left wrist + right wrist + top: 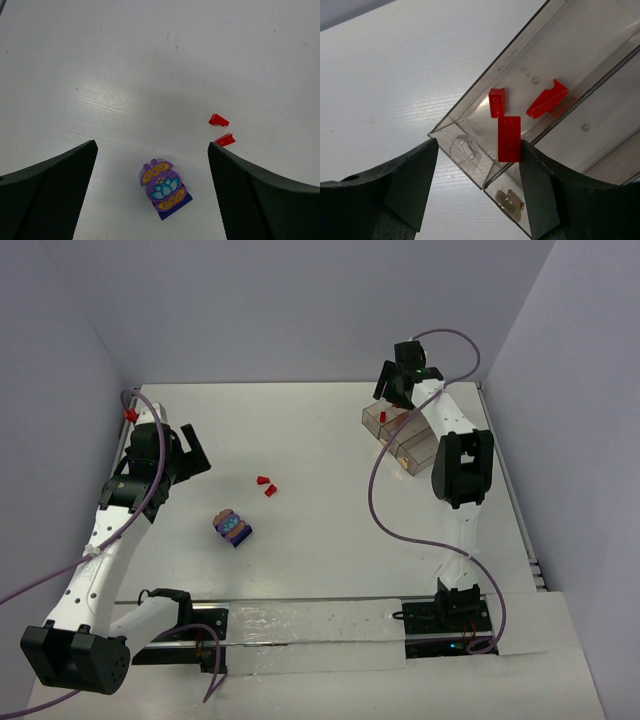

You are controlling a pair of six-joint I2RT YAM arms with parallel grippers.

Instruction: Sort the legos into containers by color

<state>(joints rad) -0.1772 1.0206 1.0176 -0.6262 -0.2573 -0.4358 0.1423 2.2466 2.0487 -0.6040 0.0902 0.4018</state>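
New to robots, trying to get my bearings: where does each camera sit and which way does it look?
Top external: above and behind, looking down on the white table; left arm and right arm reach from the bottom edge.
Left wrist: on the left arm, looking down past its left claw at a purple brick and two red bricks.
Right wrist: on the right arm, looking past the right claw into a clear tray holding red pieces.
Shared: top and left wrist both show the purple brick and two red bricks.
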